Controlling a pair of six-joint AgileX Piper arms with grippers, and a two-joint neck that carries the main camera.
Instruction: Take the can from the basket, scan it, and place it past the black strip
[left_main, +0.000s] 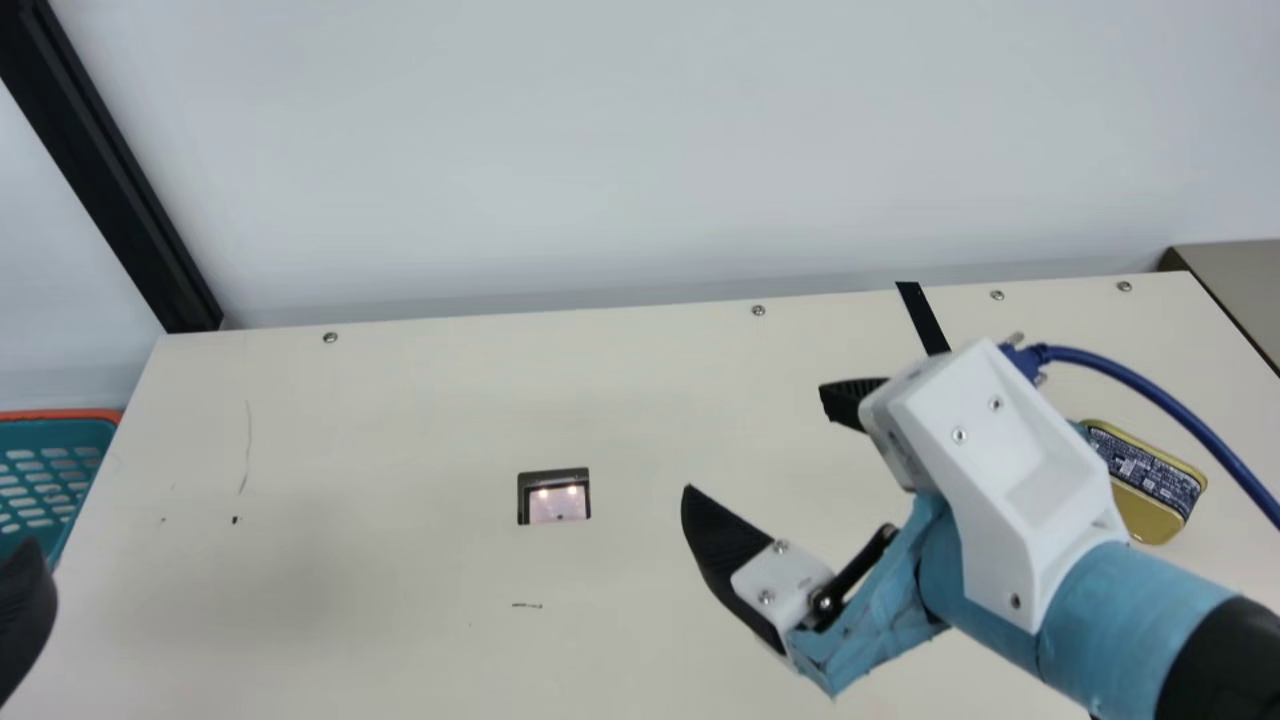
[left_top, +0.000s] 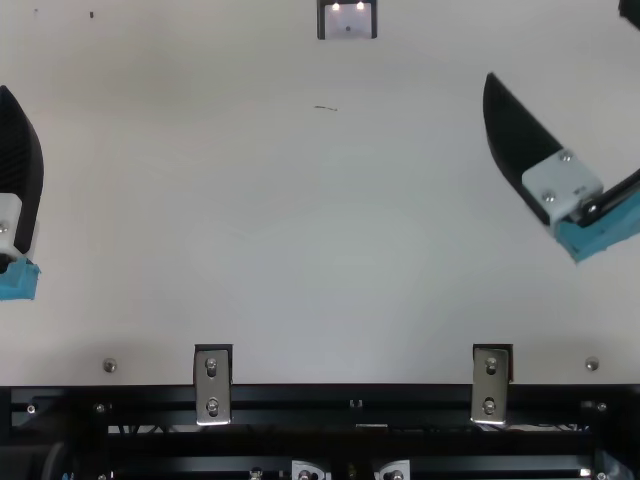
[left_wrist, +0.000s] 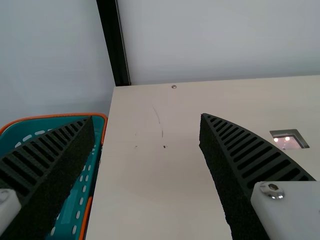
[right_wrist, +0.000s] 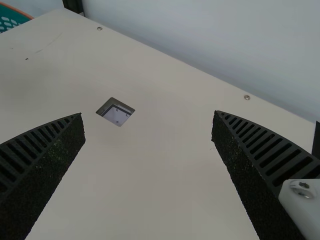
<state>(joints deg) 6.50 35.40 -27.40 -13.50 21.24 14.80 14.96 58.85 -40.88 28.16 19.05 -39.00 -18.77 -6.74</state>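
Two arms (left_main: 1105, 610), fingers (left_main: 722, 555) spread wide

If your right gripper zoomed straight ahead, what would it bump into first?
My right gripper would probably bump the tabletop first, or else the wall behind it; how steeply it dips is unclear.

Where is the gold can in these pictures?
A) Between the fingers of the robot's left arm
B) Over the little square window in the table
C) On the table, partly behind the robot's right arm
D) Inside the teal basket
C: in the main view the gold can lies on the table at the far right, partly hidden by the right arm.
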